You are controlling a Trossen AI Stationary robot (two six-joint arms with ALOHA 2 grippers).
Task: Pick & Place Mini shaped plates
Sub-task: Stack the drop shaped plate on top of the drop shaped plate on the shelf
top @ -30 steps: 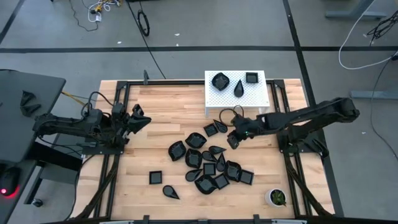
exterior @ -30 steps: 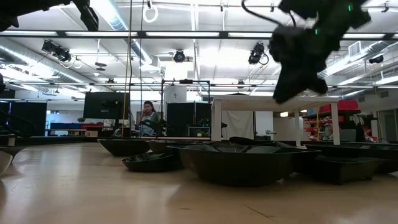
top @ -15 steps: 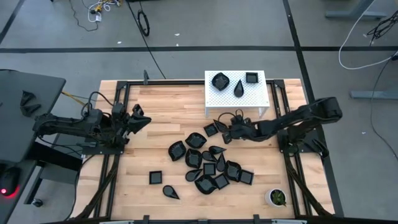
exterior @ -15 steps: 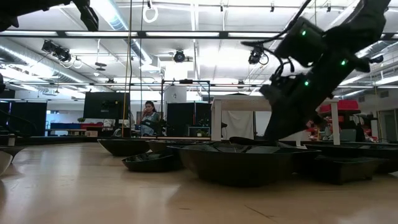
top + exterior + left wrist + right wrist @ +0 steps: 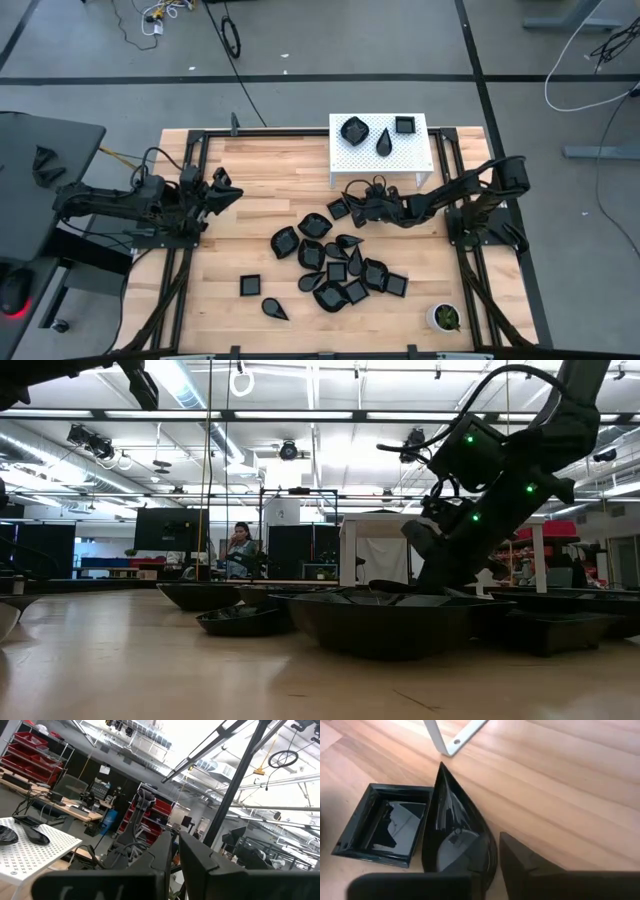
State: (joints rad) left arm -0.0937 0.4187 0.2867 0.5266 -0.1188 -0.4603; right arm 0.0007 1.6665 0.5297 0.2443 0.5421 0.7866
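Reach defines the right arm: stretched low across the wooden surface (image 5: 260,180), its right pincer (image 5: 357,209) sits at the upper edge of the mini shaped plates (image 5: 335,262), beside the white rack (image 5: 380,150) holding three more. Only the wrist camera shows its fingers (image 5: 525,865) straddling the rim of a teardrop plate (image 5: 455,840) beside a square plate (image 5: 387,827) — grip firmness unclear. Folded at the left edge, the left pincer (image 5: 222,190) is nearly together — holding nothing.

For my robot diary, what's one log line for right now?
left gripper: waiting, shut, table's left | right gripper: low at teardrop plate beside square plate
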